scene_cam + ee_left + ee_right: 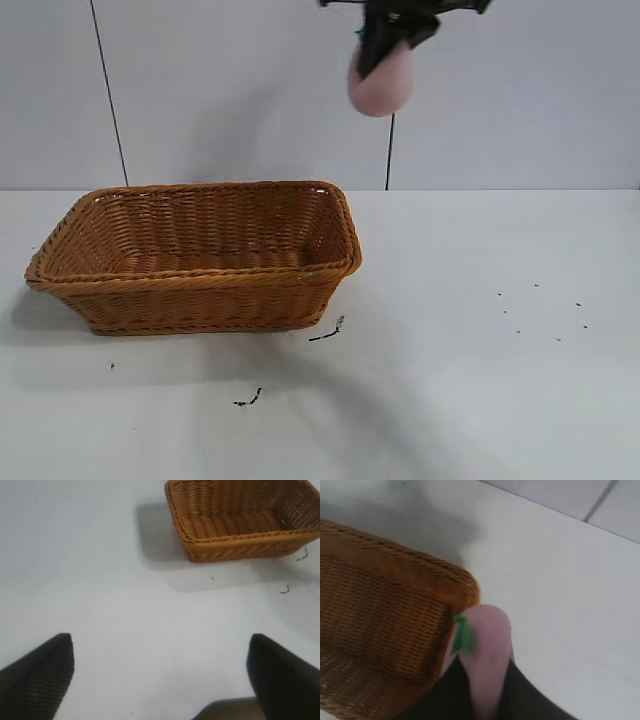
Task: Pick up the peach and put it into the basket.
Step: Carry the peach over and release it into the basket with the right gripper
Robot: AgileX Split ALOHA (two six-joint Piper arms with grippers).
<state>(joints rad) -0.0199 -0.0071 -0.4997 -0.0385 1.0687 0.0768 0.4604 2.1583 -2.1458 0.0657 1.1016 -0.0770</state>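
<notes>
Tabletop [480, 400]: you have a white surface running to a pale panelled wall at the far edge; it carries the basket on its left half, and the right half shows only specks.

Basket [200, 265]: orange-brown wicker, rectangular, flared sides, braided rim. You see it upright on the left half of the tabletop, long side toward the exterior camera. Nothing shows inside it. The left wrist view also takes it in [240, 522], well away from that arm's fingers.

Left gripper [160, 675]: out of the exterior view. In its own wrist view you see two dark fingers [35, 677] set wide apart, nothing between them, over bare tabletop and clear of the basket.

Right gripper [392, 35]: high at the top edge of the exterior view, above and just right of the basket's right end. Its jaws are clamped on the peach.

Peach [380, 82]: pale pink, rounded, hanging below the right gripper in the air, well above the tabletop. In the right wrist view [487, 650] you see it pinched between dark fingers, with a green bit on its side, and the basket's corner beside it below.

Debris [328, 332]: small dark scraps lie on the tabletop just in front of the basket's right end.
</notes>
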